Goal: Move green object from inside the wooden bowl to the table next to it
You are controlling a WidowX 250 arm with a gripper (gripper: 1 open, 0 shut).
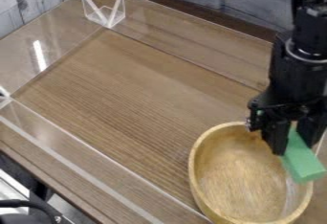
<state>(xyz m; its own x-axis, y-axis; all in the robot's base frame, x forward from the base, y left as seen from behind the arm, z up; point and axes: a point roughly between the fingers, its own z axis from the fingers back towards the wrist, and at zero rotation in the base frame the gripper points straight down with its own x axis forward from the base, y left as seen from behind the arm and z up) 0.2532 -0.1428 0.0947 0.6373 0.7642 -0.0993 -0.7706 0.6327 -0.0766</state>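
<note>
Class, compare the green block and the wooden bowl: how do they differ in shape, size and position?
The green block is a small, flat-sided mint-green bar; the wooden bowl is round, pale yellowish and far wider. The block is held tilted in the gripper at the bowl's right edge, while the bowl rests flat on the table. Both look matte and plain.

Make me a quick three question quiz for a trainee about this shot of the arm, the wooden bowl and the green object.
1. True or false: the green object lies flat on the bowl's floor.
2. Which corner of the picture holds the wooden bowl?
3. The gripper is: A) clamped on the green object, B) open over bare table.

Key: 1. False, it is held above the bowl's right rim. 2. Lower right. 3. A.
</note>
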